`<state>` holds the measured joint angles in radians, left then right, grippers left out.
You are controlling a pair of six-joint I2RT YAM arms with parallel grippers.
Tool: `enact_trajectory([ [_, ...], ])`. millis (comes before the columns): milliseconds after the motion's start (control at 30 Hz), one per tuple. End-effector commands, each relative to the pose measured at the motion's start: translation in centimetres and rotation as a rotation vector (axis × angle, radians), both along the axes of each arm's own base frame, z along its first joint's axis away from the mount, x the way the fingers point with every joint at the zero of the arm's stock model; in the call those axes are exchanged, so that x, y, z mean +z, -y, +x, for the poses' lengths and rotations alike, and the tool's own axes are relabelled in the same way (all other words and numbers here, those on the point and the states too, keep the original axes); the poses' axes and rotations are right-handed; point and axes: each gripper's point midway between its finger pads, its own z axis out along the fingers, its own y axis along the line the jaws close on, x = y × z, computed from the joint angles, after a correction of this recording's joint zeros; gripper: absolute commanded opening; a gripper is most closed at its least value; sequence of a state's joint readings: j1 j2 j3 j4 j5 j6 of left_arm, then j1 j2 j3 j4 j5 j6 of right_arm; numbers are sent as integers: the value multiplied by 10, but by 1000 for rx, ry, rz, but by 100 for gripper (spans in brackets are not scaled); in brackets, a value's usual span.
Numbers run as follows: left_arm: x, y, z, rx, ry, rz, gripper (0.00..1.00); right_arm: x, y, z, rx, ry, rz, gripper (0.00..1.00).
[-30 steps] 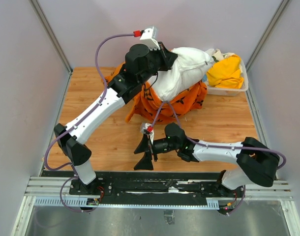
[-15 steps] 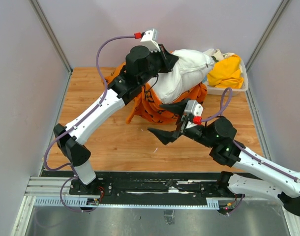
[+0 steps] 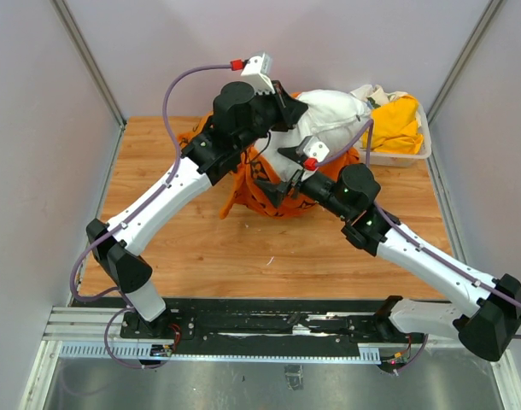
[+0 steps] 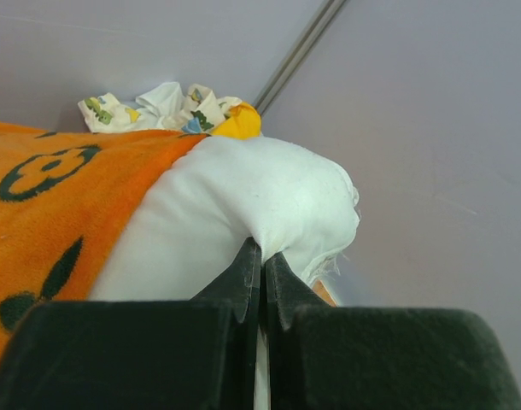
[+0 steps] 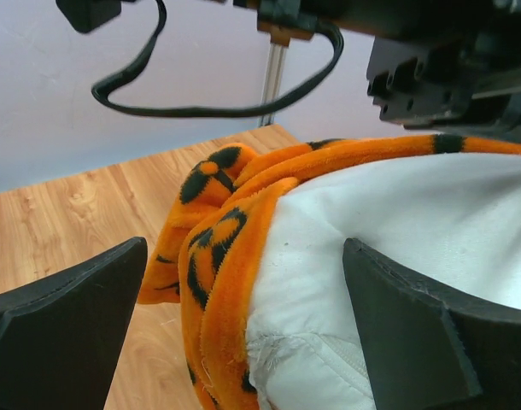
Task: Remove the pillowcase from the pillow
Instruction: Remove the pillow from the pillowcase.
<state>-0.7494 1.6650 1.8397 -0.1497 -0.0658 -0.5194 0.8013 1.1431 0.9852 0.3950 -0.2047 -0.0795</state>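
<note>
The white pillow is lifted at the back of the table, with the orange monogram pillowcase bunched round its lower end. My left gripper is shut on a pinch of the pillow's white fabric and holds it up. The pillowcase lies to the left in that view. My right gripper is open. Its jaws stand either side of the pillowcase's open edge, where the pillow comes out.
A white bin at the back right holds a plain yellow cloth and a floral-print cloth. Walls close in the table on three sides. The left arm and its cable hang just above my right gripper.
My right arm has swung from the table's near side up to the pillow, so its open jaws now straddle the pillowcase's edge. The left gripper still holds the pillow up.
</note>
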Motion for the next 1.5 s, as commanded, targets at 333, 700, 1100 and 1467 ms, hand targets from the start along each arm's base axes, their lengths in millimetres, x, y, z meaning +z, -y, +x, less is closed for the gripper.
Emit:
enact_trajectory([
  [333, 94, -17, -29, -42, 184, -184, 0, -88, -63, -47, 344, -218, -64, 99],
  [700, 100, -26, -15, 47, 165, -186, 0, -143, -118, -95, 437, -276, -220, 99],
  [1100, 123, -41, -16, 100, 199, -197, 0, -234, -89, -128, 365, -470, -272, 99],
  [1467, 121, -86, -20, 138, 291, -121, 0, -71, 10, -149, 274, -257, 53, 98],
])
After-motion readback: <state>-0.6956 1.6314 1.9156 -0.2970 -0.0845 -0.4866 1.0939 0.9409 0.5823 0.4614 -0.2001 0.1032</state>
